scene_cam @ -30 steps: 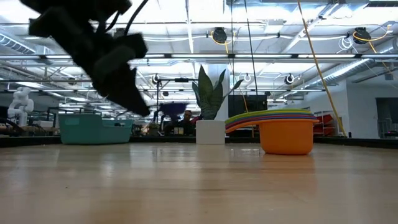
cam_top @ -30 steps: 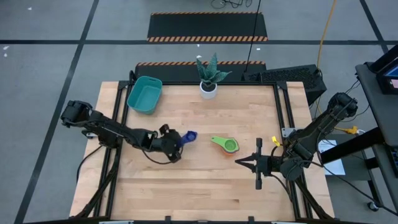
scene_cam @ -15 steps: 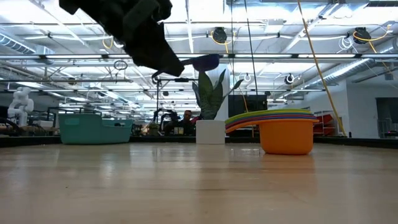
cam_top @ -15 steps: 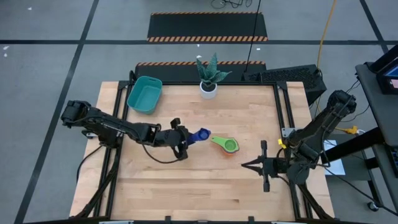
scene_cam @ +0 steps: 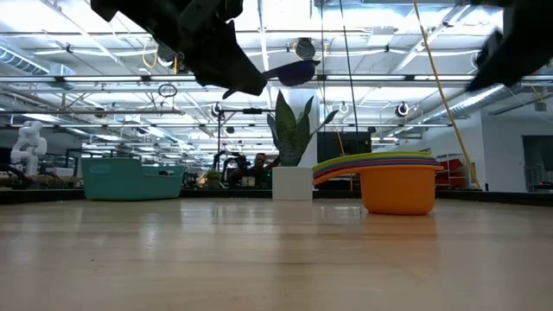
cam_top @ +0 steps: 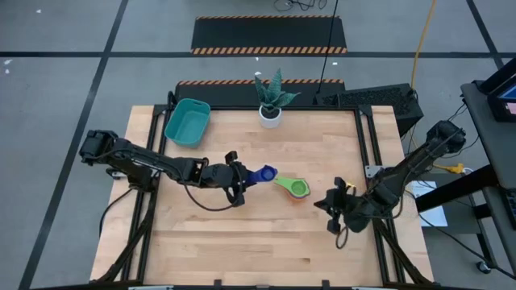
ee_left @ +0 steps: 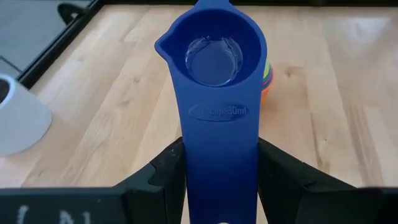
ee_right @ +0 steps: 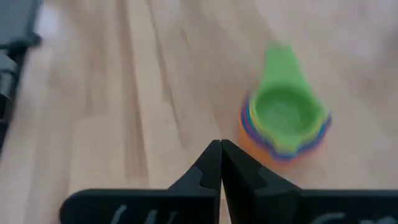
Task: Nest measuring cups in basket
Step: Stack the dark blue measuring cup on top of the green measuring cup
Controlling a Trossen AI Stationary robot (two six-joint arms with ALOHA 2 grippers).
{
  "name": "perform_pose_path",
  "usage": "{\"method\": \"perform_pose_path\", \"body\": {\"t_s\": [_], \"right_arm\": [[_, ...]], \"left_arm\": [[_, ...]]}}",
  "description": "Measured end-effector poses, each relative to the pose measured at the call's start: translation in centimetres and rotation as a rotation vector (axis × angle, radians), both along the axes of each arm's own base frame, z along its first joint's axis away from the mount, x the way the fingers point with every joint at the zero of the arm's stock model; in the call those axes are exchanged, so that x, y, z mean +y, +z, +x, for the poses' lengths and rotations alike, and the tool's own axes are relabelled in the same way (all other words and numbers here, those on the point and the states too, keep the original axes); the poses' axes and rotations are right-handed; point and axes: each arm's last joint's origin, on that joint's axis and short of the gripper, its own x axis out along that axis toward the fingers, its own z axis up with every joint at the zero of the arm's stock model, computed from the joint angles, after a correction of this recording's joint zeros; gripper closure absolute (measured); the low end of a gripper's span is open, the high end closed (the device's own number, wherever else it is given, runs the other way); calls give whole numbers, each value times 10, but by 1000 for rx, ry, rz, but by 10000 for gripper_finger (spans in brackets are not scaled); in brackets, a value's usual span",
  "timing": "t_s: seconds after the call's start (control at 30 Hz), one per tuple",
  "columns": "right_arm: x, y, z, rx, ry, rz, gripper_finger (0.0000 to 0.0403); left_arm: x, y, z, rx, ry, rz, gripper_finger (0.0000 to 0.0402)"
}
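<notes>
On the wooden table (cam_top: 242, 250), the left gripper (cam_top: 240, 182) clamps the dark blue cup (cam_top: 263, 173) by its handle, carried above the nested stack (cam_top: 295, 188) for dropping in, while the right gripper (cam_top: 332, 213) moves down closed, near right; the basket (cam_top: 187, 122) sits far left.

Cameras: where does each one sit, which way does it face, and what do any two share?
High view: above the table, looking straight down; both arms, basket, plant.
Low view: at table-top height, looking level across; left arm overhead, stack.
Left wrist view: looks past the left hand, gripping the blue cup.
Right wrist view: looks past the shut right hand at the stack.
Shared: the stack shows in every view, green cup on top.
</notes>
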Motion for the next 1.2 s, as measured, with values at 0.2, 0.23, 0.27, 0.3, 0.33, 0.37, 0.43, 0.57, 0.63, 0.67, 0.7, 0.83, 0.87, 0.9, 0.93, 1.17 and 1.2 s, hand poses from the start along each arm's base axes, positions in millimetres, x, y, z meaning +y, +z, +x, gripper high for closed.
{"method": "perform_pose_path", "body": {"t_s": [0.2,0.23,0.27,0.3,0.33,0.37,0.43,0.57,0.63,0.67,0.7,0.83,0.87,0.9,0.93,1.17,1.2], "right_arm": [[-24,-42,-2,117,-107,127,403],[-28,-49,-3,145,-121,161,403],[-31,-54,-4,167,-133,199,403],[-34,-59,-5,182,-144,234,403],[-37,-64,-5,188,-152,258,403],[-39,-69,-6,185,-159,267,403],[-45,-78,-8,159,-157,252,403],[-56,-94,-10,93,-150,266,403],[-59,-99,-12,76,-150,267,403],[-60,-100,-12,68,-150,263,403],[-61,-100,-12,63,-150,256,403],[-65,-102,-10,54,-159,236,403],[-65,-101,-8,45,-155,231,403],[-66,-101,-6,31,-149,226,403],[-66,-102,-3,18,-144,223,403],[-71,-113,10,22,-119,214,403],[-72,-115,12,22,-122,209,403]], "left_arm": [[-1,1,1,-9,-62,16,240],[-1,1,1,-8,-66,22,237],[-1,1,1,-7,-69,25,236],[-1,1,1,-7,-71,27,236],[-1,1,1,-7,-74,26,238],[-2,1,1,-6,-84,21,241],[-1,1,1,-5,-100,14,247],[-1,2,2,-7,-115,12,247],[-1,2,2,-6,-121,18,241],[-1,2,2,-6,-122,20,238],[-1,2,2,-6,-123,21,236],[-1,2,2,-5,-125,23,244],[-1,2,2,-5,-130,24,247],[-2,2,2,-4,-138,24,248],[-2,2,2,-6,-149,22,248],[-3,4,3,-27,-165,15,238],[-3,4,3,-29,-171,12,240]]}}
